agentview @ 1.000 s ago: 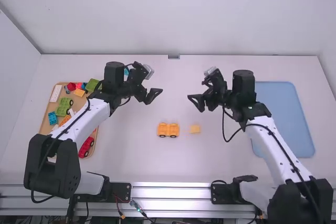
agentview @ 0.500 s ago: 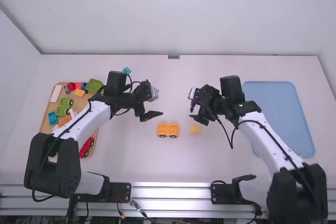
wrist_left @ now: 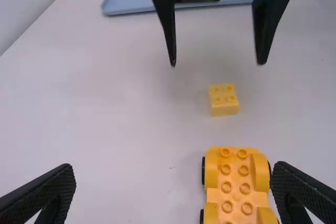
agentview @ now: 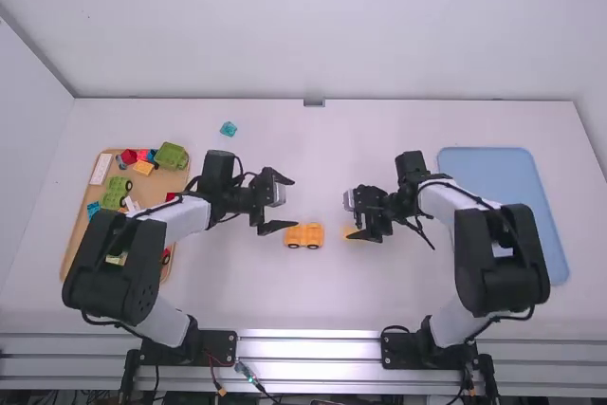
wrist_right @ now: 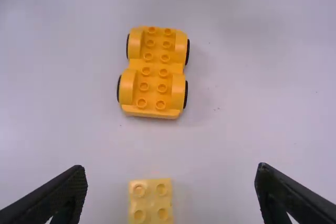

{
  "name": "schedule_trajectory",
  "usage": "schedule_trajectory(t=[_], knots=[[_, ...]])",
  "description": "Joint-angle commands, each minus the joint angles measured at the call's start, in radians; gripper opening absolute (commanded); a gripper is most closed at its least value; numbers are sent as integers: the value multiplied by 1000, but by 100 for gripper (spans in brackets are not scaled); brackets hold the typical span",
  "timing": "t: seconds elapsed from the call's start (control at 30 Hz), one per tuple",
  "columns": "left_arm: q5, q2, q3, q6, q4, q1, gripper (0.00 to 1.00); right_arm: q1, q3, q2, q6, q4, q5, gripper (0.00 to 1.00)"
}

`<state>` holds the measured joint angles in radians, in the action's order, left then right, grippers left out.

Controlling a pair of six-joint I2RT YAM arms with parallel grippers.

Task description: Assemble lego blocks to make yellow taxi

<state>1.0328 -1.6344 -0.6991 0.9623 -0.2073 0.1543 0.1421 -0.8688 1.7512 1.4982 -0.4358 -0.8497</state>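
Awaiting pickup, seemingly the step in hand: one yellow block (wrist_right: 150,200), below right gripper (wrist_right: 170,170), spread wide, empty; yellow car base (wrist_right: 155,72), near left gripper (wrist_left: 174,167), likewise; next required, careful lowering and squeeze.

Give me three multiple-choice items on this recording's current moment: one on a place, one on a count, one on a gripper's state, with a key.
1. Where is the yellow wheeled base?
A) In the tan tray
B) On the blue tray
C) On the table

2. How many studs top the small yellow brick?
A) Two
B) Four
C) Eight

3. How is the right gripper?
A) Open
B) Shut on the small yellow brick
C) Shut and empty

Key:
1 C: the high view shows it between the two trays.
2 B: the left wrist view shows two rows of two.
3 A: its fingers stand wide apart.
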Motion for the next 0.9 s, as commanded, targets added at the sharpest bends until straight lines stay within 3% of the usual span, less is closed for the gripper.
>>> schedule_trajectory(t=[0.0,0.37,0.6,0.87], knots=[[34,-3,27,-69,-40,3,99,1,24,82,17,43,-35,83],[34,-3,51,-129,-101,3,99,-47,68,180,73,104,-78,65],[34,-3,51,-190,-143,3,99,-44,185,180,-136,398,-43,51],[33,-3,52,-188,-138,4,99,-56,213,180,-180,452,-44,36]])
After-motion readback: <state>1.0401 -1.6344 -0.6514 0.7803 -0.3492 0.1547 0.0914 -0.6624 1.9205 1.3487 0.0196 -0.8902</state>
